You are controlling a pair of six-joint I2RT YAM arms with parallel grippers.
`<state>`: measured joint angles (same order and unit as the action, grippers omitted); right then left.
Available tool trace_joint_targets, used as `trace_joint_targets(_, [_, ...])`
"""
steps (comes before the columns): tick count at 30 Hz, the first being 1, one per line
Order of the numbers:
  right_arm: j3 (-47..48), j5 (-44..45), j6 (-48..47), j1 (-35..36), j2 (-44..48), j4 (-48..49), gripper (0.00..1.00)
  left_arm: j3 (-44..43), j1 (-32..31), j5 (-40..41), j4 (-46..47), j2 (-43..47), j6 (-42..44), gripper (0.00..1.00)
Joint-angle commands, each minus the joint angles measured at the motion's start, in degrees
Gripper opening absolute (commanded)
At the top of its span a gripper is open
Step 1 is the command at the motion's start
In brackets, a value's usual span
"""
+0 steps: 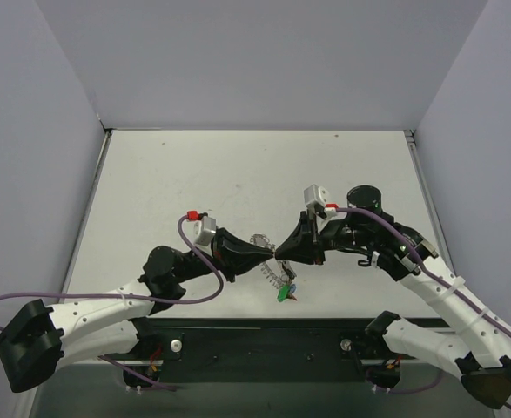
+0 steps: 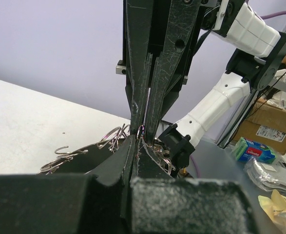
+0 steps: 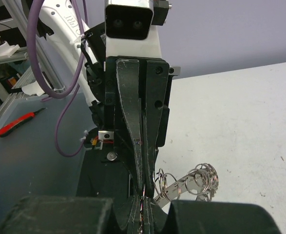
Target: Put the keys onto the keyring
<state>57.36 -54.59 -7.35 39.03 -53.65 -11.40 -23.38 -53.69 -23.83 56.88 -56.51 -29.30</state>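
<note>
The keyring [image 1: 275, 277] is a silvery band with small wire loops, hanging between my two grippers at mid-table. It also shows in the left wrist view [image 2: 111, 139] and the right wrist view [image 3: 196, 178]. My left gripper [image 1: 269, 256] and right gripper [image 1: 280, 252] meet tip to tip, both shut. The left gripper [image 2: 135, 142] pinches the band, with loops on either side of it. The right gripper [image 3: 143, 204] is shut on a thin metal sliver of the ring. Keys with green and red heads [image 1: 285, 293] dangle under the ring. Other keys are hidden.
The white table [image 1: 238, 174] has grey walls on three sides. Off its edge the left wrist view shows a cardboard box [image 2: 272, 122] and packets [image 2: 252, 148]. The right wrist view shows a red-handled tool [image 3: 13, 124] on a side surface.
</note>
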Motion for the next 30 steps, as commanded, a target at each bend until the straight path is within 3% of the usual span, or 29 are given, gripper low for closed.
trace_joint_targets(1, [2.8, -3.3, -1.3, -0.1, -1.0, 0.7, 0.00, -3.9, -0.2, 0.3, 2.4, 1.6, 0.9, 0.00])
trace_joint_targets(5, [4.7, -2.3, -2.7, -0.3, -1.7, -2.4, 0.00, -5.5, -0.1, 0.2, -2.6, 2.7, 2.7, 0.02])
trace_joint_targets(6, [5.8, -2.0, -2.9, -0.3, -1.9, -3.3, 0.00, -6.1, -0.2, 0.1, -6.1, 3.1, 3.1, 0.08])
trace_joint_targets(7, [6.5, -1.8, -3.8, -0.4, -2.7, -4.2, 0.00, -6.7, -0.1, -0.1, -8.4, 3.9, 3.6, 0.25])
trace_joint_targets(8, [7.1, -1.6, -4.3, -0.4, -3.1, -6.4, 0.00, -8.5, -0.1, -0.4, -11.0, 4.4, 4.9, 0.34])
trace_joint_targets(10, [9.9, -1.4, -5.4, -0.4, -5.0, -9.4, 0.00, -10.9, -0.2, -0.7, -19.8, 5.3, 6.7, 0.49])
trace_joint_targets(11, [11.0, -1.1, -6.5, -0.4, -5.7, -12.3, 0.00, -13.3, -0.2, -1.0, -23.1, 6.1, 8.6, 0.52])
trace_joint_targets(21, [20.9, 0.5, -14.2, 0.8, -13.0, -30.5, 0.00, -32.2, 0.3, -5.4, -68.2, 3.3, 22.1, 0.57])
trace_joint_targets(24, [22.2, 0.9, -15.6, 1.6, -14.4, -34.3, 0.00, -37.4, 0.4, -6.8, -77.5, 0.8, 25.5, 0.56])
trace_joint_targets(30, [22.9, 0.3, -18.0, 2.8, -16.2, -37.7, 0.00, -42.1, 0.5, -11.2, -85.3, -3.4, 29.0, 0.54])
